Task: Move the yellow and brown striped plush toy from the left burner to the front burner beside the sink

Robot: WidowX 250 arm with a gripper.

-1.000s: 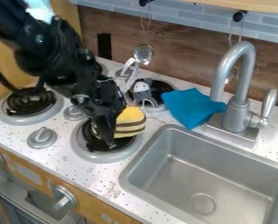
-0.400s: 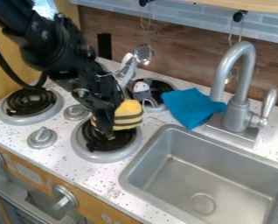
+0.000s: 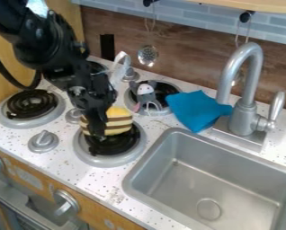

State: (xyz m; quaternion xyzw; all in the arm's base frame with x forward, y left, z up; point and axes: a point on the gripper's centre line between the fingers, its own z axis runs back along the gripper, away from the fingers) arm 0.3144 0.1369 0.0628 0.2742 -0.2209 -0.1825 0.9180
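Gripper [image 3: 98, 130] hangs over the front burner [image 3: 111, 146], jaws pointing down. Jaws look clamped on the striped plush toy [image 3: 119, 122], near its middle; far side of the grip hidden.

Toy lies between and to either side of the jaws, above the coil; contact with the burner, cannot tell. Long axis runs crosswise to the jaws, one end toward the sink [image 3: 208, 179], bands roughly lengthwise. Which end is the head, cannot tell.

Handling, my judgement: light, soft, gives when squeezed, neither slippery nor fragile. Best hold: across the thick middle.

Just beyond the jaws, mouse plush [image 3: 146, 95] on the rear burner. Farther out, blue cloth [image 3: 196, 110] on the speckled tabletop [image 3: 67, 167], beside the faucet [image 3: 244, 117].
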